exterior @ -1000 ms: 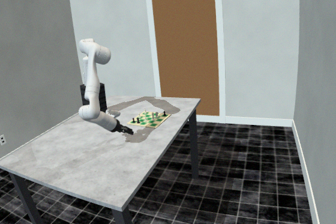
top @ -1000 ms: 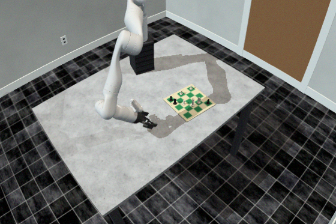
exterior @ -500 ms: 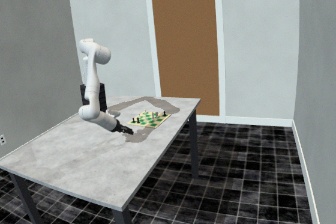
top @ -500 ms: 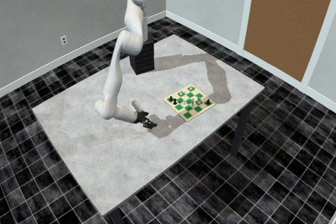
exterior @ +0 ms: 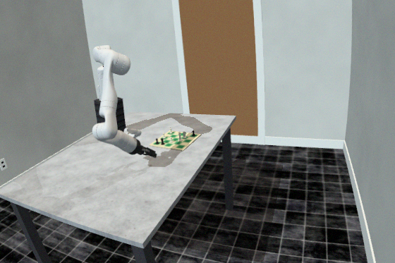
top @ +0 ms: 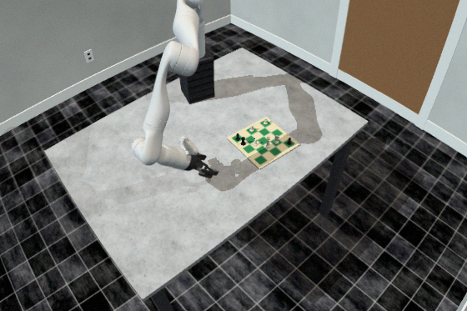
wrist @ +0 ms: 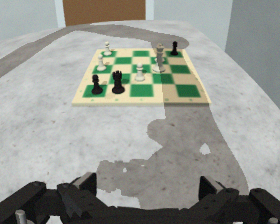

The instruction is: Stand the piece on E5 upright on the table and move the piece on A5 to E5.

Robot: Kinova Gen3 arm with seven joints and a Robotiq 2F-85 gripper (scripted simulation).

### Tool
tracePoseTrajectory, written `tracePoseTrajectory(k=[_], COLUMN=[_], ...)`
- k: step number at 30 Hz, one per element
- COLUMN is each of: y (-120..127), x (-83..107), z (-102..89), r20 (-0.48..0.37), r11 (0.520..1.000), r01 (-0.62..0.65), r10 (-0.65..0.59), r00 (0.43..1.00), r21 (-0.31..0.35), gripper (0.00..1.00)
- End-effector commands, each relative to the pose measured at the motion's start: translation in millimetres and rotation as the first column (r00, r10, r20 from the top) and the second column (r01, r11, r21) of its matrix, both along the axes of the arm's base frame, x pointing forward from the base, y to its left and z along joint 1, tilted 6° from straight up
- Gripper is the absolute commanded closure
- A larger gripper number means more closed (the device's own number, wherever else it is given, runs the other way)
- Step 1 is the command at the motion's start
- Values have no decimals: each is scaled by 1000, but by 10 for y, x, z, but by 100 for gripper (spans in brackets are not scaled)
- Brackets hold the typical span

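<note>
A small green and cream chessboard (top: 263, 142) lies on the grey table toward its right side; it also shows in the exterior view (exterior: 175, 140) and in the wrist view (wrist: 141, 75). Two black pieces (wrist: 106, 84) stand on its near left squares. A third black piece (wrist: 175, 47) stands at the far right. Several white pieces (wrist: 159, 58) stand around the middle and the far left. The edge letters are too small to read, so I cannot tell which pieces are on E5 and A5. My gripper (top: 210, 173) is open and empty, low over the table, well short of the board's near edge.
The arm's black base block (top: 198, 78) stands at the back of the table. A dark arm shadow (top: 233, 173) lies on the table between the gripper and the board. The table's right edge (top: 333, 148) runs well behind the board.
</note>
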State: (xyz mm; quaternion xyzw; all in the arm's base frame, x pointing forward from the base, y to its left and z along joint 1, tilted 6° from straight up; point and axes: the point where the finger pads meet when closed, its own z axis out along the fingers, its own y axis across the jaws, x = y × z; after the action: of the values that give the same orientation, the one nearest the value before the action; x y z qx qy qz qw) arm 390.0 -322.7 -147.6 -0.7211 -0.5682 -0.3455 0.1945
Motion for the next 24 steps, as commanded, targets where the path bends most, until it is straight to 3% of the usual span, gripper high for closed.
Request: tracePoseTrajectory(k=[1, 4, 6, 15, 24], y=[-13, -6, -6, 15, 21], x=[10, -6, -6, -56, -73], z=[112, 280, 280, 815, 856], r20=[3, 3, 3, 3, 1], r11=[1000, 1000, 1000, 1000, 1000], r01=[1, 1, 1, 1, 1], r10=[-1, -1, -1, -1, -1], r00=[1000, 1000, 1000, 1000, 1000], r21=[-4, -4, -4, -4, -1], gripper=[0, 0, 0, 0, 0])
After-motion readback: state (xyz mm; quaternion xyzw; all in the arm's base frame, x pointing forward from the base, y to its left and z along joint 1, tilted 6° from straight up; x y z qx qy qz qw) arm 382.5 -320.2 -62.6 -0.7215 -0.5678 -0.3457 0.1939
